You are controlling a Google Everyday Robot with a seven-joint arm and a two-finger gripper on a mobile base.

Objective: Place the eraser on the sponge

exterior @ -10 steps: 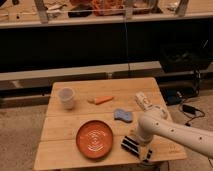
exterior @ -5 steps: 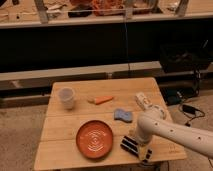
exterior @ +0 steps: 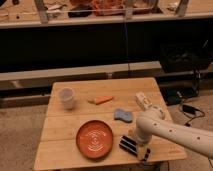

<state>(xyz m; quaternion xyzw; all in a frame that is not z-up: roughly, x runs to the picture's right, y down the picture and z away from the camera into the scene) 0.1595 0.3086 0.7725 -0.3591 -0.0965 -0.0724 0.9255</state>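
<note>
— Only the arm has moved slightly since the earlier frames. The arm [exterior: 170,131] hangs in the same bend and the tool [exterior: 137,149] is parked low at the desk's [exterior: 60,125] near right edge.

— Tool state?

— Spread wide, right down at the eraser [exterior: 128,144]. I can't tell if a finger touches it.

— So where does the task stand?

— The eraser lies flat on the wood, beside the plate [exterior: 95,139]. The sponge [exterior: 122,115] sits a little farther back, apart from it, with nothing on top. With so little motion, I'd judge the tool is pausing over a grasp rather than carrying.

— And the surface?

— Pale slatted wood. A cup [exterior: 66,97], a carrot [exterior: 101,99] and a white bottle [exterior: 143,101] sit toward the back.

— The room?

— A dark wall under a cluttered shelf [exterior: 100,17], and cables [exterior: 190,107] on the floor at right.
</note>
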